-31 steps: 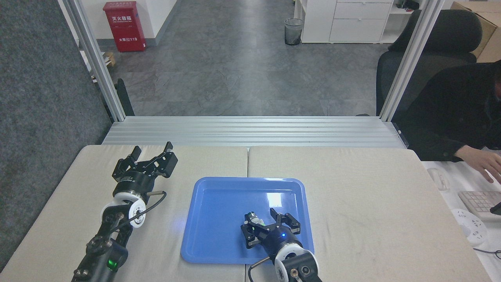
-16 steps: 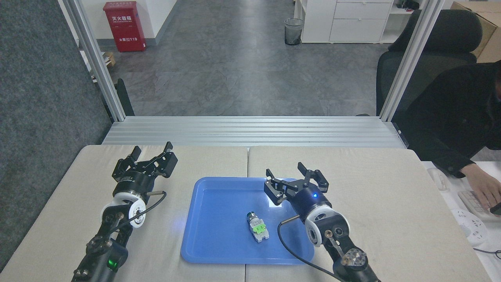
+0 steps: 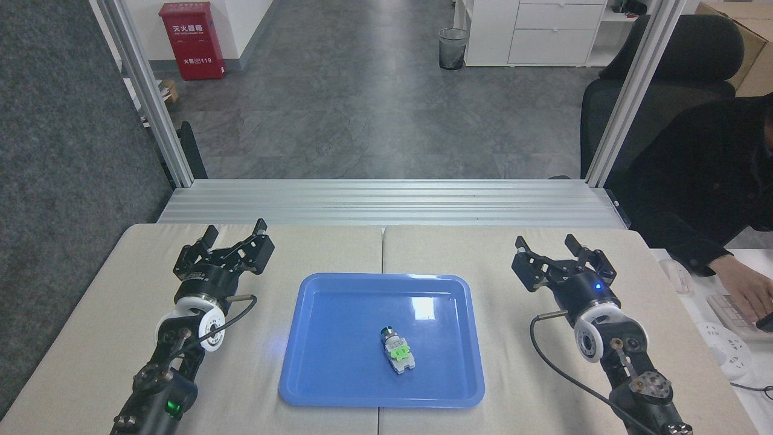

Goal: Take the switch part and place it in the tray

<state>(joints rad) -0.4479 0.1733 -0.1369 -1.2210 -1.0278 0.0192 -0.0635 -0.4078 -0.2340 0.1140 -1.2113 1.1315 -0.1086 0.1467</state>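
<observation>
Switch part (image 3: pixel 397 350) lies flat inside blue tray (image 3: pixel 338 386), right of tray centre, nearer front rim. Long axis runs front-back w/ slight tilt: dark metal-ringed cap at far end, whitish block toward robot, green clip in mid. Not touching any rim. R gripper (image 3: pixel 563 249) over tan tabletop (image 3: pixel 543 362), well right of tray, jaws spread, holding nothing. L gripper (image 3: pixel 235 237) over table left of tray, jaws spread, empty too. Part sits left + nearer the robot from R jaws; R arm looks slightly nearer than L. Judgement: placement looks done, no re-grasp needed; if one were, R jaws close across the short width.
</observation>
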